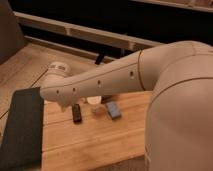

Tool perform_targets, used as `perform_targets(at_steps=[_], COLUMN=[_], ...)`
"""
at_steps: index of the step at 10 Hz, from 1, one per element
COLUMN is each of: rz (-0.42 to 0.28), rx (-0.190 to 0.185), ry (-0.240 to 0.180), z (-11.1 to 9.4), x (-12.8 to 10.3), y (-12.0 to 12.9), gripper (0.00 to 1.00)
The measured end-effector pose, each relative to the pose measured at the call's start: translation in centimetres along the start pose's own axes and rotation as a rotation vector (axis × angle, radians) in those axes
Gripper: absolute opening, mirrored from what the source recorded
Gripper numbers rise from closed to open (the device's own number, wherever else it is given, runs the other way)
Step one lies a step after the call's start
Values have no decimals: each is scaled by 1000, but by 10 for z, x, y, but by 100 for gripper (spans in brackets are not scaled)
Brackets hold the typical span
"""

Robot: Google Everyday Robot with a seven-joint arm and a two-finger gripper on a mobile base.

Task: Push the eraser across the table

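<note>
Found the gripper (65, 105) high over the table (100, 147), near its far-left corner, mostly hidden beneath the end of the pale arm (100, 82); could not tell whether wide or narrow. Saw the eraser (76, 113) lying flat on the planks just right of the gripper, its long side running from far edge toward near edge; could not tell whether touched. Noted a white cup (95, 101) just right of the eraser, partly covered by the arm, and a blue-grey block (114, 110) past it toward the right edge. Spotted a dark mat (22, 125) laid along the left edge.
</note>
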Motion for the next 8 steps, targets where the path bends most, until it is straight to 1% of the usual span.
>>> perform_targets(at_steps=[1,2,3,4,5,6,7,8], rz=[6,29,65,108,120,121,117,115], rx=[-5,-26,-56,-103,-119,-134,-135,-127], ry=[7,25,54,94,113,137,168,192], z=[3,11,23,40,48,57,68,76], x=[2,7,15,26,30,34,38,39], y=[0,1,4,11,14,16,16,11], gripper=[65,65,65,65,65,65,65,65])
